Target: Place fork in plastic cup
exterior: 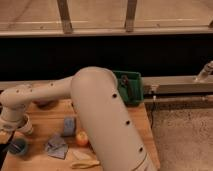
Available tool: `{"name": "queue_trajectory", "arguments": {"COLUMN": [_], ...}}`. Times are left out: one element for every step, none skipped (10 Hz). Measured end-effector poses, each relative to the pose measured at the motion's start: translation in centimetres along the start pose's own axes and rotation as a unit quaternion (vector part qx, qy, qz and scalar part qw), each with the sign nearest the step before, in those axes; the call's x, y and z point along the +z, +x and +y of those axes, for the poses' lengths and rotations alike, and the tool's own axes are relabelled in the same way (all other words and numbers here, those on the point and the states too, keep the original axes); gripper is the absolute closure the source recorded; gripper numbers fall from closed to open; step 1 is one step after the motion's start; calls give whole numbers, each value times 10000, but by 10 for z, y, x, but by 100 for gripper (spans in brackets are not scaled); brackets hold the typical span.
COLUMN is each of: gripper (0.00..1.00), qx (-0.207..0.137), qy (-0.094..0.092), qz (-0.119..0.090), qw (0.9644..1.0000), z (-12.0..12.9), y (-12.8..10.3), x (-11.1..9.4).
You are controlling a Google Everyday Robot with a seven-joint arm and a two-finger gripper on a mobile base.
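**Line up over the cup before you let anything go**

Your gripper (5, 141) hangs at the far 8 o'clock edge of the view. It sits low over the corner of the table (47, 121), at the end of the big white arm (100, 125) that crosses from the middle. You cannot tell from here whether it is clasped on something or slack. The fork shows as a thin light line in the cup, neither on the bare wood nor clearly in the grip. It is probably being carried, but check that before you commit.

The cup (18, 146), dark and bluish, stands upright just below the gripper in the view. That looks like your target.

Shift a little until the gripper is centred over the cup's mouth. Keep the fork close to upright and keep its end inside the rim, then let go. A light cup will likely tip if the fork strikes the rim or leans hard on one wall, so come down slowly.

The grey cloth (56, 146), the orange fruit (81, 138) and the banana (85, 161) lie further off toward 3 o'clock, clear of the path. Keep the wrist from swinging that way.
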Motion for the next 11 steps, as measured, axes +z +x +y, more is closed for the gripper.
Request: {"name": "queue_trajectory", "arguments": {"gripper": [100, 100, 100, 100, 100, 100, 95, 86, 76, 64, 53], "qx": [-10, -14, -16, -13, -13, -10, -14, 3, 36, 70, 91], "qy": [-24, -39, -44, -41, -40, -43, -44, -23, 5, 51, 97], "qz": [-19, -42, -64, -80, -82, -80, -68, -60, -53, -42, -33], "qw": [10000, 10000, 10000, 10000, 10000, 10000, 10000, 10000, 10000, 10000, 9999], "z": [-1, -1, -2, -3, -3, -3, -3, -2, -1, 0, 1], "y": [1, 2, 3, 4, 4, 4, 5, 6, 8, 11, 12], "x": [2, 4, 5, 5, 6, 6, 6, 5, 3, 1, -2]}}
